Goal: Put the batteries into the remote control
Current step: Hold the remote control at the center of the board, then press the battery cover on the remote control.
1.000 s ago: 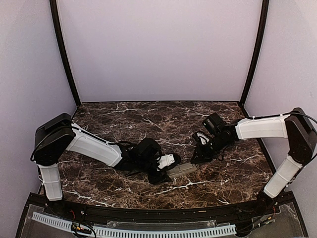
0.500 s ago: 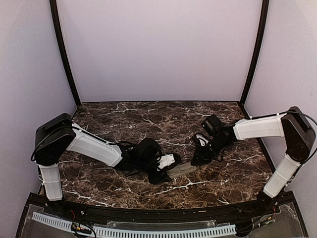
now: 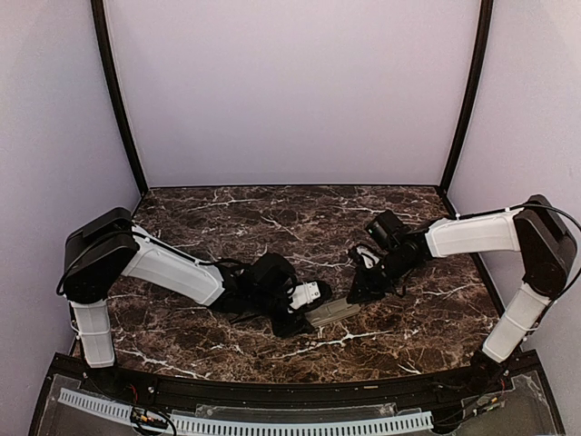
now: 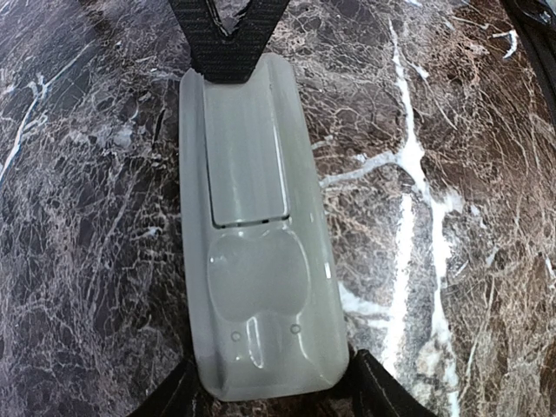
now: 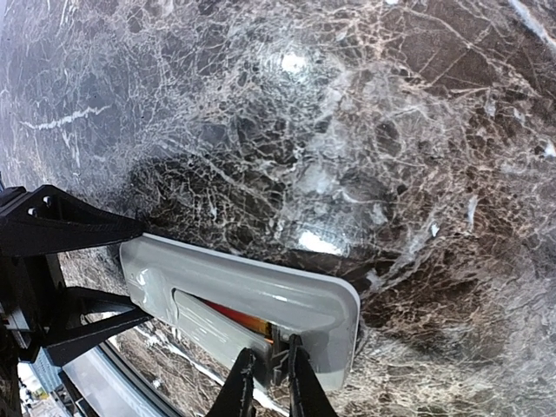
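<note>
The left arm (image 3: 172, 271) and right arm (image 3: 472, 234) share white shells, bulky black joints, thin black cables.

I can read nothing here: no lettering, brand, number or sign shows on the grey back of the remote control (image 4: 252, 252), nor on the marbled worktop (image 4: 460, 130) beneath it.

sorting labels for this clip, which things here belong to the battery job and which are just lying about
Job: remote, back up; red battery in its recess; left pincer gripping it; right pincer at its end.
Just there: table; walls.
</note>
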Controlling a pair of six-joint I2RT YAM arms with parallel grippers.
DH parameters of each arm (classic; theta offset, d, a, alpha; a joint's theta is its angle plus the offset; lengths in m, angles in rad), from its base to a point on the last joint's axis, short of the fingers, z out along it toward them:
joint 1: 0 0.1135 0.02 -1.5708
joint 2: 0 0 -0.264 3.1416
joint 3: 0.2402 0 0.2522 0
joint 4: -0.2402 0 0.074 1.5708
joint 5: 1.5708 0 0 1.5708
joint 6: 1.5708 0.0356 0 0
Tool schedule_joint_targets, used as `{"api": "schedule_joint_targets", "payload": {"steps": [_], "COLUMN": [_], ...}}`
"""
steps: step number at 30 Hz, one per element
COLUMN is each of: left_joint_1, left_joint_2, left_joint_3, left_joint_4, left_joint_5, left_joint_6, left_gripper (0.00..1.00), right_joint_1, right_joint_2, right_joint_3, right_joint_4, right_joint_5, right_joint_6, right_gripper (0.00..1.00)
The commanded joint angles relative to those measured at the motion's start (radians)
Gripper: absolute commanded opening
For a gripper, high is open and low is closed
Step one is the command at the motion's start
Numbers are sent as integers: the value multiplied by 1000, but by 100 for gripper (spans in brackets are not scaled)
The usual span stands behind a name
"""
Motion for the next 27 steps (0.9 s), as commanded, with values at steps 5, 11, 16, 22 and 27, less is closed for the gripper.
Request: {"api": "schedule_joint_targets", "payload": {"steps": [5, 11, 16, 22, 27], "left_joint_1": [0, 0, 0, 0, 0], "left_joint_2": [17, 20, 20, 20, 20], "left_joint_3": [3, 5, 4, 4, 5], "left_joint_4": [-38, -38, -38, -39, -38], "left_joint_5": [-21, -20, -20, -22, -21], "left_joint_6": [-11, -11, -13, -18, -19], "left_gripper": [58, 57, 55, 55, 55], "right_joint_1": [35, 46, 53, 56, 58], "right_joint_2": [9, 22, 17, 6, 3], "right_joint_3": [12, -1, 4, 30, 58], "right_joint_4": [49, 62, 34, -21, -56], "right_joint_5": [14, 12, 45, 92, 119], "right_joint_6": [32, 31, 18, -14, -37], "right_gripper": [13, 13, 19, 27, 32]}}
